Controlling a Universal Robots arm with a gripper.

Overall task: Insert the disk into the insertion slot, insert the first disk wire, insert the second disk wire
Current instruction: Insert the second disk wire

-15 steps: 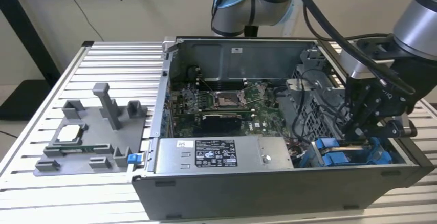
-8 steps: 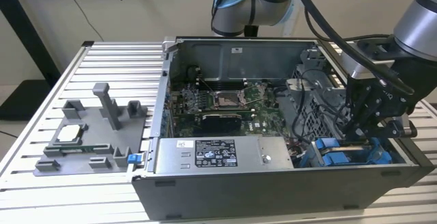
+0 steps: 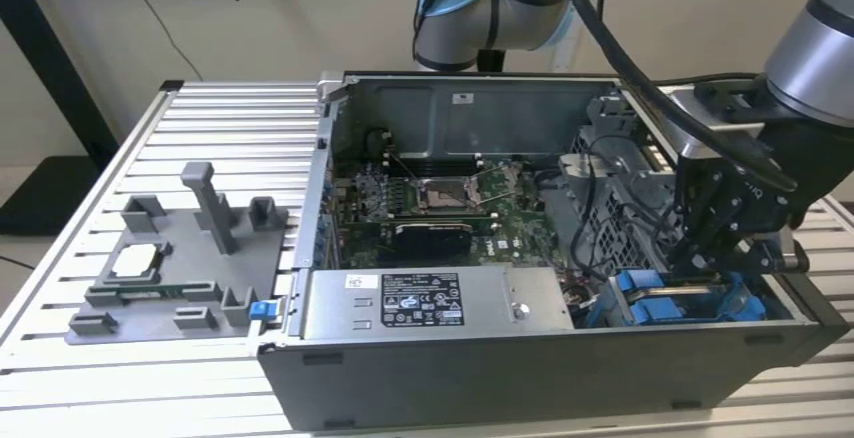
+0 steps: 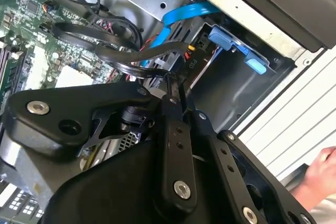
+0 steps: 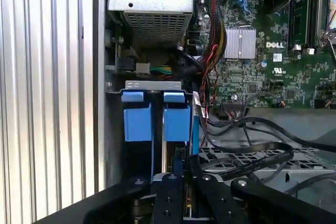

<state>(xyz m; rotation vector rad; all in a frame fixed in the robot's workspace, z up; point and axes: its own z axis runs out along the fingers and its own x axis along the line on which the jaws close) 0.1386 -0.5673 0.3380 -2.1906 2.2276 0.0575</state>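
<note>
The disk (image 5: pixel 157 121), in its blue carrier, sits in the insertion slot (image 5: pixel 153 84) at the corner of the computer case (image 3: pixel 534 383), beside the power-supply box (image 3: pixel 427 303). The tool (image 3: pixel 707 258) hangs directly above that slot, its black linkage close over the blue tabs in the first wrist view; whether its fingers are apart or together cannot be told. A blue flat cable (image 4: pixel 184 14) runs nearby. The case rests on the ribbed tabletop (image 3: pixel 214 128)
</note>
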